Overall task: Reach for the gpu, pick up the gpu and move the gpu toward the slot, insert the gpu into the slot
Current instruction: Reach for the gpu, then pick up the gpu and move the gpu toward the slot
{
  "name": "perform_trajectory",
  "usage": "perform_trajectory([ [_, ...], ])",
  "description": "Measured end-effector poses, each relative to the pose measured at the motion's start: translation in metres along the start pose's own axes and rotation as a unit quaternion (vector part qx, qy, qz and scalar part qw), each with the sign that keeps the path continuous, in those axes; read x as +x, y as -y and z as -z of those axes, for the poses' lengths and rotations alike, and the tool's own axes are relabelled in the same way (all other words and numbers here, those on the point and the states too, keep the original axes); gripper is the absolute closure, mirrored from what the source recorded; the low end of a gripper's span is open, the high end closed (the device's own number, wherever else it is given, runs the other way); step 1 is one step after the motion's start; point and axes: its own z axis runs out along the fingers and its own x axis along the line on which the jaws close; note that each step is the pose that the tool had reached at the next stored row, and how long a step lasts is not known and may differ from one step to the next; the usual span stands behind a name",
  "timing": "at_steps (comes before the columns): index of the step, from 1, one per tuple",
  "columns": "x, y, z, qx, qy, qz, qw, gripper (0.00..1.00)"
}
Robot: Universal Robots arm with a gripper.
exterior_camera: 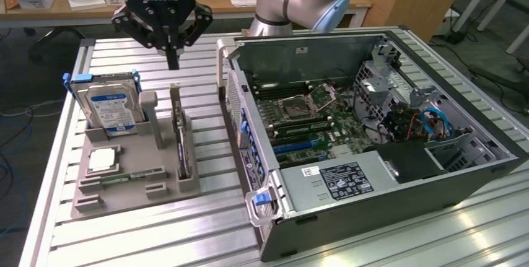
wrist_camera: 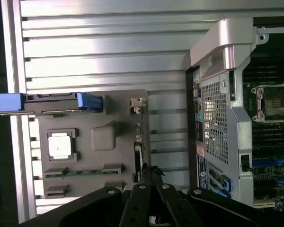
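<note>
The gpu [exterior_camera: 179,146] stands on edge in a groove of the grey holder [exterior_camera: 136,189], seen as a thin dark card. My gripper [exterior_camera: 172,61] hangs above the card's far end with its fingers pressed together, shut and holding nothing. In the wrist view the gripper [wrist_camera: 150,174] points down at the gpu [wrist_camera: 138,142], which appears edge-on along the holder's side. The open computer case [exterior_camera: 347,124] lies to the exterior view's right, with blue slots [exterior_camera: 291,147] on its motherboard.
A blue-labelled hard drive [exterior_camera: 111,106] stands upright in the holder, with a processor chip [exterior_camera: 101,158] and a slim memory stick [exterior_camera: 124,177] in front of it. The case's side wall [exterior_camera: 235,106] rises close beside the holder. All rests on a slatted metal table [exterior_camera: 148,236].
</note>
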Motion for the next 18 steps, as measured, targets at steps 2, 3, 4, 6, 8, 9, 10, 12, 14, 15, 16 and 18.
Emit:
perform_trajectory([
  [2,0.0042,0.0003,0.0001,0.0,0.0,0.0,1.0,0.9],
  [3,0.0052,0.0004,0.0001,0.0,0.0,0.0,1.0,0.9],
  [4,0.0057,0.0004,0.0001,0.0,0.0,0.0,1.0,0.9],
  [6,0.0059,0.0004,0.0001,0.0,0.0,0.0,1.0,0.9],
  [8,0.0059,0.0004,0.0001,0.0,0.0,0.0,1.0,0.9],
  [9,0.0059,0.0004,0.0001,0.0,0.0,0.0,1.0,0.9],
  [10,0.0059,0.0004,0.0001,0.0,0.0,0.0,1.0,0.9],
  [12,0.0059,0.0004,0.0001,0.0,0.0,0.0,1.0,0.9],
  [14,0.0059,0.0004,0.0001,0.0,0.0,0.0,1.0,0.9],
  [15,0.0059,0.0004,0.0001,0.0,0.0,0.0,1.0,0.9],
  [16,0.0059,0.0004,0.0001,0.0,0.0,0.0,1.0,0.9],
  [18,0.0059,0.0004,0.0001,0.0,0.0,0.0,1.0,0.89],
])
